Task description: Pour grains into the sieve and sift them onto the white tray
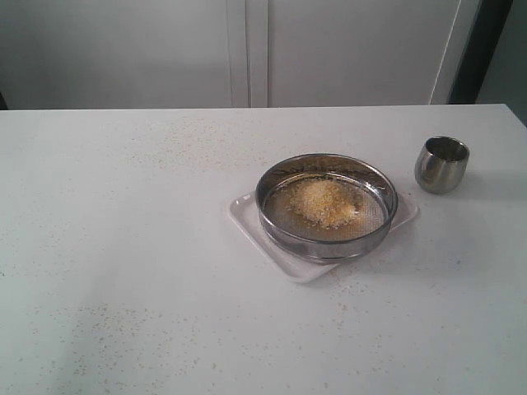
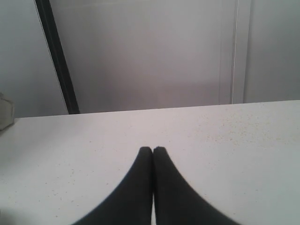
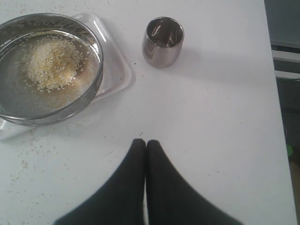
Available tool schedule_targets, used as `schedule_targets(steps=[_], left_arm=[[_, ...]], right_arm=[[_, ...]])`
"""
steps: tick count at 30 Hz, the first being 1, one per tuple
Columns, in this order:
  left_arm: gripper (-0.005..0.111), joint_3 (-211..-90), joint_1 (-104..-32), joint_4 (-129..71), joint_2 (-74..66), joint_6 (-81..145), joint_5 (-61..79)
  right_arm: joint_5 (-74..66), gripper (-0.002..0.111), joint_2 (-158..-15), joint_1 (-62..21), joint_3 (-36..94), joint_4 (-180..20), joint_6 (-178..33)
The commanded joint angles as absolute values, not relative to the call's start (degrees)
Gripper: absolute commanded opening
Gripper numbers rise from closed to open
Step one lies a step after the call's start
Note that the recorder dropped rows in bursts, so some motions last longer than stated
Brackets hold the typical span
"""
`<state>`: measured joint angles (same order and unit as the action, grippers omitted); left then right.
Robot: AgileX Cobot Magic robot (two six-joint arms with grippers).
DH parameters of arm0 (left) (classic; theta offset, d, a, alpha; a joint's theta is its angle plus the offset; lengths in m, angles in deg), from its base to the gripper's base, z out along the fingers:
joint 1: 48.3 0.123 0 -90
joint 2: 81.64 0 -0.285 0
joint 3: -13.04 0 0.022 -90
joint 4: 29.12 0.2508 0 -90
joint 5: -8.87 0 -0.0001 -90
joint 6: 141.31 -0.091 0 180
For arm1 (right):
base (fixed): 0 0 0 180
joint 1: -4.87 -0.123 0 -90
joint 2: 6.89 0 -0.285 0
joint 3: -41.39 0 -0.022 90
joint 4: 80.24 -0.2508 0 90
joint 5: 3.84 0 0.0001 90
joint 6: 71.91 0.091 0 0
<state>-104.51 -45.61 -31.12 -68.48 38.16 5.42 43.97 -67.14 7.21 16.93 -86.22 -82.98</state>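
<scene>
1. Pale wall panels [image 1: 123, 49] stood behind a white bench [image 1: 123, 271], whose top was dusted with stray specks [image 1: 189, 144], thickest toward the lower left of the exterior frame.
2. Right of centre lay the white tray [image 1: 247, 214]. The sieve [image 1: 325, 243] rested on it and covered most of it.
3. The grains [image 1: 323, 202] sat heaped on the mesh, so pouring looked done and sifting not.
4. A steel cup [image 1: 441, 164] stood upright to the right of the sieve, apart from it.
5. The left claw [image 2: 152, 150] was pressed together and empty over bare bench. The right claw [image 3: 143, 143] was likewise pressed together, holding nothing and touching neither cup nor tray.
6. Risk: the tray showed little margin around the sieve, so a wide shake would likely drop fines onto the bench.
7. Risk: the smooth steel rim could slip in a pinch and tip the heap out.
8. Risk: a sideways swing might knock the nearby cup.
</scene>
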Motion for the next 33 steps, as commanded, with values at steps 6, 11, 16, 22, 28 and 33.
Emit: schedule_targets(steps=[6, 11, 16, 22, 28, 33], left_arm=[[0.0, -105.9, -45.6, -31.5, -67.7, 38.7, 6.3], [0.0, -105.9, -45.6, -31.7, -67.7, 39.0, 6.3], [0.0, -107.6, -45.6, -31.9, -65.6, 41.8, 3.9], [0.0, -114.0, -45.6, -31.9, -56.7, 41.6, -4.4], [0.0, -121.4, -45.6, -32.1, -46.1, 41.6, -13.5], [0.0, -126.3, -45.6, -32.7, -36.8, 41.5, -17.0]], right_arm=[[43.2, 0.0, -66.8, 7.7, 16.8, -86.0, -81.6], [43.2, 0.0, -66.8, 7.7, 16.8, -86.0, -81.6], [43.2, 0.0, -66.8, 7.7, 16.8, -86.0, -81.6], [43.2, 0.0, -66.8, 7.7, 16.8, -86.0, -81.6], [43.2, 0.0, -66.8, 7.7, 16.8, -86.0, -81.6], [43.2, 0.0, -66.8, 7.7, 16.8, -86.0, -81.6]])
